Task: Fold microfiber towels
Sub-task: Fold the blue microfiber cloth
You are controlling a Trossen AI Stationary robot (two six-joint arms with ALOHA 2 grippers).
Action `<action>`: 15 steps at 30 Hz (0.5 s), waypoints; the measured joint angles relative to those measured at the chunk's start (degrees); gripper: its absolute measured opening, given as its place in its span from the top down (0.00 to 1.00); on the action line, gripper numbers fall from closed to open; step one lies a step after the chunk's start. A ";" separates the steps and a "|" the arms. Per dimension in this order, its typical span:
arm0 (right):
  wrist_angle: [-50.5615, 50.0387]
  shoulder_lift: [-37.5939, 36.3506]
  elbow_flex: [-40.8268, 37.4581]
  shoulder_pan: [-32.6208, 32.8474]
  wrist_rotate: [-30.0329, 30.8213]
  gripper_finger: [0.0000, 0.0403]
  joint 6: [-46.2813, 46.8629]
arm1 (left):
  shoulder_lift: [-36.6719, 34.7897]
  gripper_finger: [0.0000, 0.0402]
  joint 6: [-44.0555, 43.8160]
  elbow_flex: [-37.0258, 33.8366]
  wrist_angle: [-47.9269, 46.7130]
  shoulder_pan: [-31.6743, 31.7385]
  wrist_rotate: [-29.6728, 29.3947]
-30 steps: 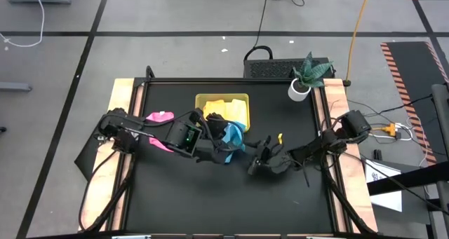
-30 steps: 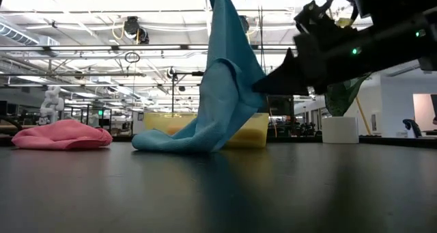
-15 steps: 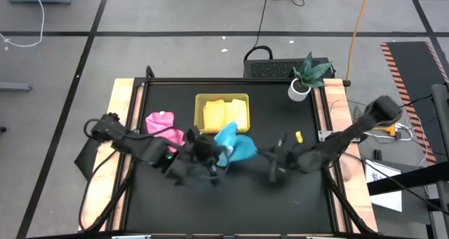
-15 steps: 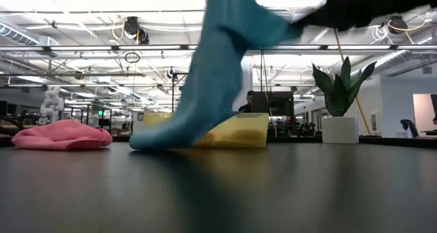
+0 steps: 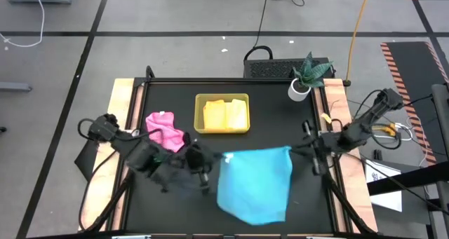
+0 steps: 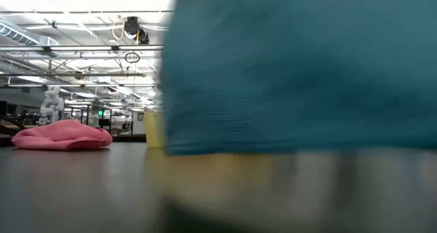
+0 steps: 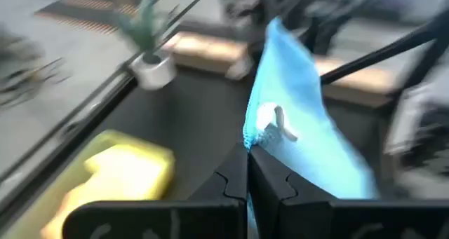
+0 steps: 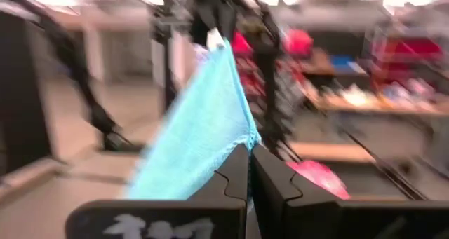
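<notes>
A: Where is the blue towel (image 5: 255, 183)?

B: Low in the middle of the high view, spread wide over the black bench (image 5: 175, 211) and stretched between the two arms. In the low view it fills most of the frame's right side.

A: And the end effectors?

B: The left end effector (image 5: 210, 170) is clamped tight on the towel's left top corner, the right end effector (image 5: 302, 149) on its right top corner. Each wrist view shows the fingers pinched together on a corner.

A: The other towels?

B: The pink towel (image 5: 165, 130) lies crumpled left of centre, beside the left arm. Yellow cloth (image 5: 224, 114) sits in the tray (image 5: 200, 99) in the upper middle.

A: Anything else?

B: A potted plant (image 5: 306, 73) at the bench's upper right corner.
</notes>
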 joint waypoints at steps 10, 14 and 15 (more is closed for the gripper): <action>-25.06 2.24 0.00 -7.41 7.40 1.00 14.00 | 0.41 0.99 -4.75 -20.06 -1.63 9.11 -0.20; -33.41 5.20 0.00 -12.79 7.54 1.00 17.08 | 0.52 0.99 -5.84 -29.95 2.32 11.62 0.25; -34.60 6.12 -0.02 -14.38 7.54 1.00 17.29 | 0.52 0.99 -5.80 -31.62 2.66 12.07 0.03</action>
